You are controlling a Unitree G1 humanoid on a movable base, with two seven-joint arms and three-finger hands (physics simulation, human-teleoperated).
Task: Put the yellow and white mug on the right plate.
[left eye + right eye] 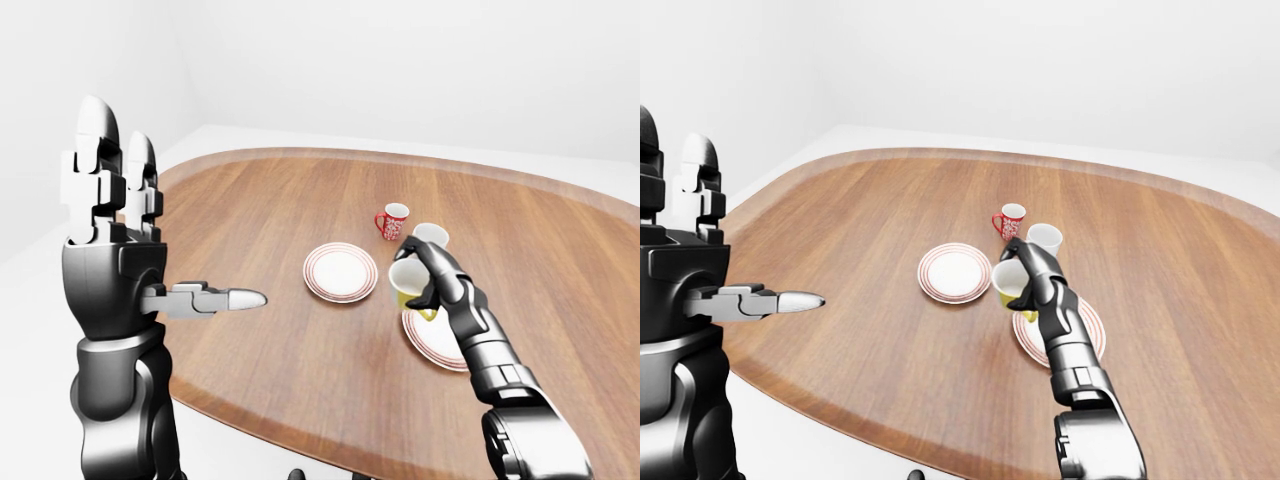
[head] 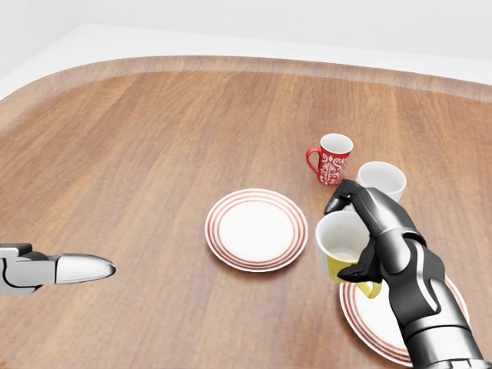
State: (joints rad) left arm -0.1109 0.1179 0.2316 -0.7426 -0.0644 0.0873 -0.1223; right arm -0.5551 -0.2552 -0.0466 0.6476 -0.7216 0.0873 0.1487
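Observation:
The yellow and white mug (image 2: 342,244) is in my right hand (image 2: 355,234), whose fingers close round its rim and side. It hangs upright just above the left edge of the right plate (image 2: 367,317), a white plate with red rings, in the lower right of the head view. The left plate (image 2: 254,229) of the same kind lies to the mug's left. My left hand (image 1: 150,240) is raised at the left of the left-eye view, fingers straight and open, thumb pointing right, holding nothing.
A red patterned mug (image 2: 331,158) and a white mug (image 2: 382,181) stand on the wooden oval table (image 2: 154,138) just above my right hand. The table edge curves along the left and bottom of the eye views.

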